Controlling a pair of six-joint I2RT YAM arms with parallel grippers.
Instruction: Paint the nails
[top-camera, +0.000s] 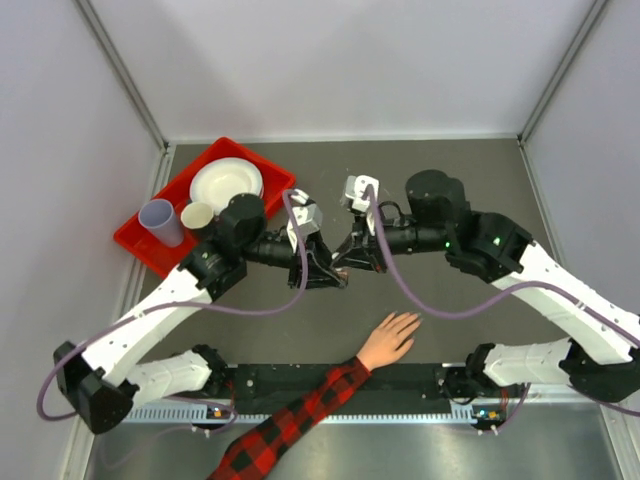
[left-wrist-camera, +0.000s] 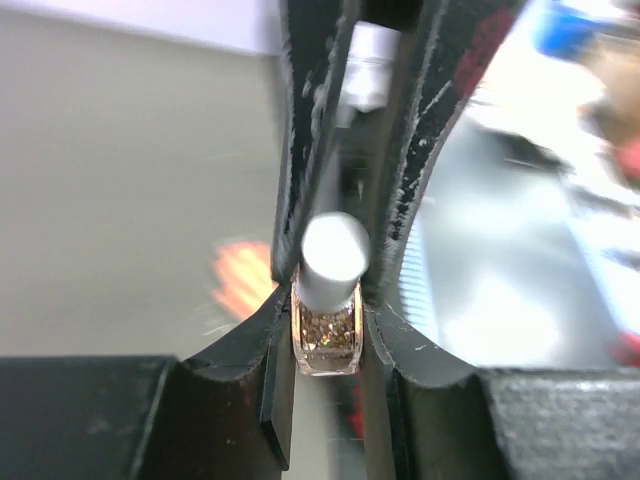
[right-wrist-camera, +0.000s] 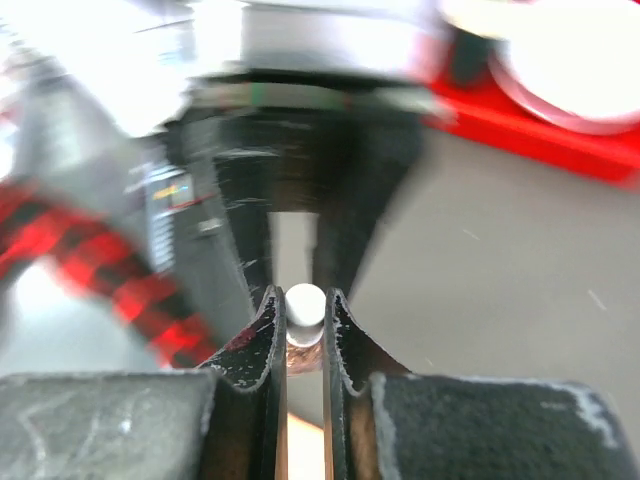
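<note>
1. Now the left gripper (top-camera: 333, 276) clamps the glitter polish bottle (left-wrist-camera: 325, 345), beyond the fingertips of the hand (top-camera: 388, 342).
2. Opposite, the right gripper (top-camera: 352, 266) pinches its white cap (right-wrist-camera: 304, 305), bottle axis tilted.
3. Those nails (top-camera: 410, 322) point toward both, seemingly nearer the right arm.

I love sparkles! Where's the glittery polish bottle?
Mid-table in the top view: the left gripper pinches the bottle and the right gripper its cap, just beyond the hand.
</note>
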